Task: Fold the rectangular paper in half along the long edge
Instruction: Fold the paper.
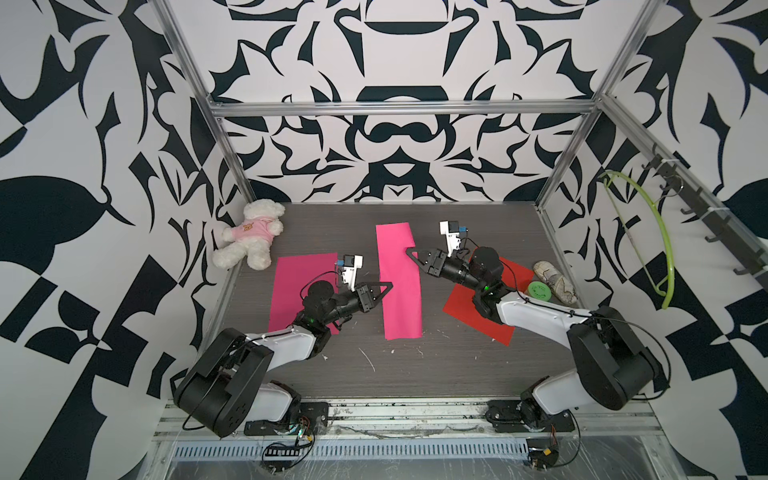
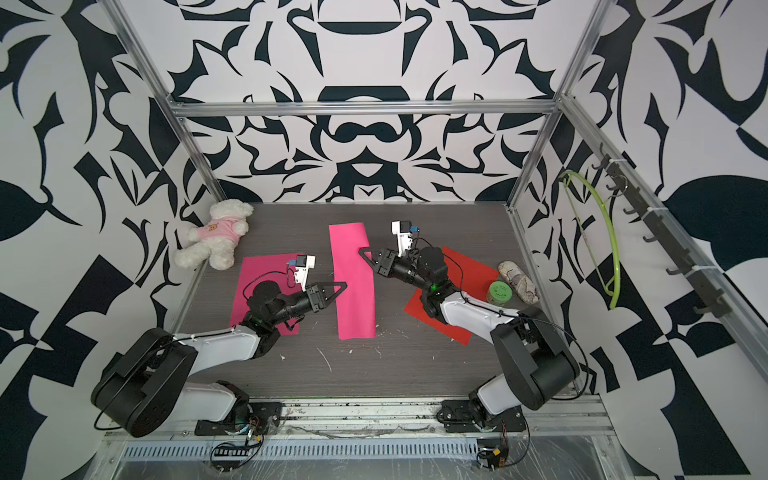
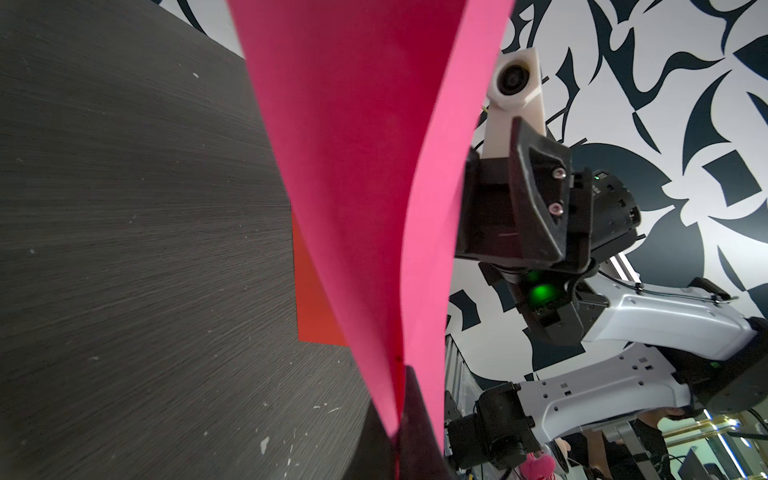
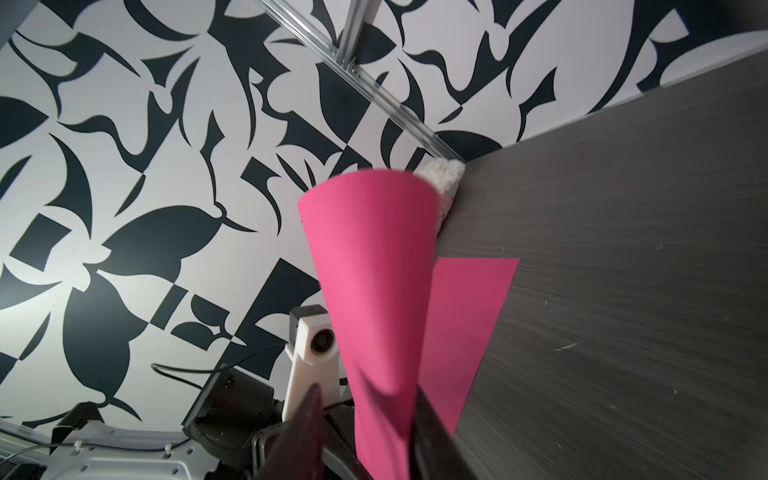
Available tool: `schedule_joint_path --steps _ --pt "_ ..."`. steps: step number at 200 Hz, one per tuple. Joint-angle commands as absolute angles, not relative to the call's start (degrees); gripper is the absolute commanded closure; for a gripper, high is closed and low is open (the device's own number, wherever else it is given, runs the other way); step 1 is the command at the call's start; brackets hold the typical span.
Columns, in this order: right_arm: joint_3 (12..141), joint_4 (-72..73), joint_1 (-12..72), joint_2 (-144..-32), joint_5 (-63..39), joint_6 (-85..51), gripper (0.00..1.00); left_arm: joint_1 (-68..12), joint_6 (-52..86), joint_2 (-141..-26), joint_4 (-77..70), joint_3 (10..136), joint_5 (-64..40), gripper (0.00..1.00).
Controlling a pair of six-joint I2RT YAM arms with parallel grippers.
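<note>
left wrist: left end effector (image 3: 400,376) clamps pink paper (image 3: 353,166)

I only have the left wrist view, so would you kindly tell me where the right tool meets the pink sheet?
Observer: In both top views the right tool is at the pink sheet's long edge on the right arm's side, toward the far end.
Operator: Thank you. And where does mine hold it?
Observer: The left tool is at the opposite long edge, nearer the middle of its length.
Operator: Is anything else lying on my side?
Observer: Yes, a second pink sheet lies flat on the table, partly beneath the left arm.
</note>
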State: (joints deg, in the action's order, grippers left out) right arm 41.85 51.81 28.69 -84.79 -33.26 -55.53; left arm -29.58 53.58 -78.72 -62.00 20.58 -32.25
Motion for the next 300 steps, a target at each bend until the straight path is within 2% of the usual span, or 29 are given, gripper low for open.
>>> schedule_joint_path --steps 1,12,25,37,42,52,70,83,92,98,107,123,135,147,154,164,179,188,195,210,214,218,229,246,259,273,278,288,300 --pt "45.05 54.64 28.14 -83.67 -31.2 -55.17 1.0 -29.53 53.33 -79.6 -63.98 21.68 -32.96 1.0" --pt "45.58 54.43 27.87 -83.76 -30.81 -55.24 0.99 -29.45 53.55 -79.95 -64.45 21.71 -33.11 1.0" --pt "46.2 54.14 27.72 -83.85 -30.17 -55.25 0.69 -29.44 53.9 -80.37 -65.07 21.88 -33.46 1.0" --pt "46.98 54.22 27.61 -84.22 -30.51 -55.2 0.61 -29.47 54.08 -80.59 -65.38 21.92 -33.7 1.0" --pt "47.33 54.35 27.53 -84.39 -30.94 -55.26 0.66 -29.44 54.17 -80.68 -65.57 21.89 -33.75 1.0" --pt "47.98 54.85 27.47 -84.8 -31.46 -55.44 1.0 -29.44 54.27 -80.68 -65.62 21.88 -33.75 1.0" --pt "48.58 55.34 27.33 -85.15 -31.31 -55.63 1.0 -29.44 54.28 -80.43 -65.57 21.71 -33.76 1.0" --pt "48.78 55.24 27.2 -85.17 -30.46 -55.63 0.69 -29.44 54.21 -80.26 -65.48 21.67 -33.75 1.0" --pt "49.15 55.2 27.09 -85.32 -30.36 -55.61 0.63 -29.44 54.18 -80.24 -65.48 21.53 -33.75 1.0" --pt "49.42 55.33 27.13 -85.42 -30.63 -55.59 0.68 -29.44 54.17 -80.22 -65.34 21.53 -33.75 1.0" --pt "49.94 55.62 27.07 -85.64 -31.08 -55.55 1.0 -29.44 54.06 -80.38 -65.35 21.53 -33.75 1.0" --pt "50.6 55.77 26.99 -85.89 -31.05 -55.5 1.0 -29.44 54.05 -80.64 -65.45 21.63 -33.9 1.0" --pt "50.95 55.13 27.02 -85.87 -30.12 -55.32 0.7 -29.4 54.08 -80.84 -65.59 21.67 -34.01 1.0" --pt "51.36 54.93 26.98 -86.0 -30.33 -55.06 0.62 -29.44 54.14 -80.95 -65.79 21.71 -34.23 1.0" --pt "51.71 54.93 26.96 -86.17 -30.79 -55.03 0.68 -29.44 54.1 -81.03 -65.79 21.72 -34.35 1.0" --pt "52.2 54.88 26.9 -86.46 -31.39 -55.02 1.0 -29.44 54.08 -81.12 -65.82 21.71 -34.44 1.0" --pt "52.46 54.67 26.92 -86.66 -31.08 -54.96 1.0 -29.44 54.05 -81.12 -65.87 21.71 -34.54 1.0" --pt "52.62 54.59 26.9 -86.74 -30.73 -55.09 0.79 -29.44 54.08 -81.06 -65.84 21.65 -34.54 1.0" --pt "52.63 54.58 26.92 -86.74 -30.27 -54.99 0.67 -29.44 54.05 -81.04 -65.87 21.63 -34.63 1.0" --pt "52.91 54.58 26.91 -86.91 -30.17 -54.97 0.59 -29.44 54.04 -81.04 -65.92 21.53 -34.78 1.0" --pt "53.06 54.58 26.88 -86.99 -30.21 -55.02 0.6 -29.44 53.99 -81.04 -65.92 21.53 -34.8 1.0" --pt "53.24 54.58 26.83 -87.08 -30.29 -54.98 0.68 -29.44 53.98 -81.04 -65.98 21.53 -34.84 1.0" --pt "53.66 54.61 26.88 -87.35 -30.66 -55.02 1.0 -29.44 53.89 -80.88 -65.93 21.53 -34.94 1.0" --pt "54.05 54.51 26.84 -87.45 -30.34 -55.1 1.0 -29.44 53.87 -80.95 -65.96 21.37 -34.89 1.0" --pt "53.84 54.4 26.87 -87.36 -29.21 -55.1 0.67 -29.42 53.7 -80.94 -65.95 21.32 -34.91 1.0" --pt "53.93 54.49 26.88 -87.36 -28.8 -55.06 0.6 -29.37 53.65 -80.95 -66.04 21.19 -34.9 1.0" --pt "54.02 54.49 26.85 -87.36 -28.81 -55.1 0.66 -29.36 53.63 -81.01 -66.09 21.14 -34.89 1.0" --pt "54.15 54.49 26.84 -87.49 -28.91 -55.25 1.0 -29.36 53.65 -81.04 -66.17 21.14 -34.81 1.0" --pt "53.99 54.51 26.89 -87.45 -28.95 -55.36 1.0 -29.31 53.69 -81.08 -66.19 21.1 -34.82 1.0"
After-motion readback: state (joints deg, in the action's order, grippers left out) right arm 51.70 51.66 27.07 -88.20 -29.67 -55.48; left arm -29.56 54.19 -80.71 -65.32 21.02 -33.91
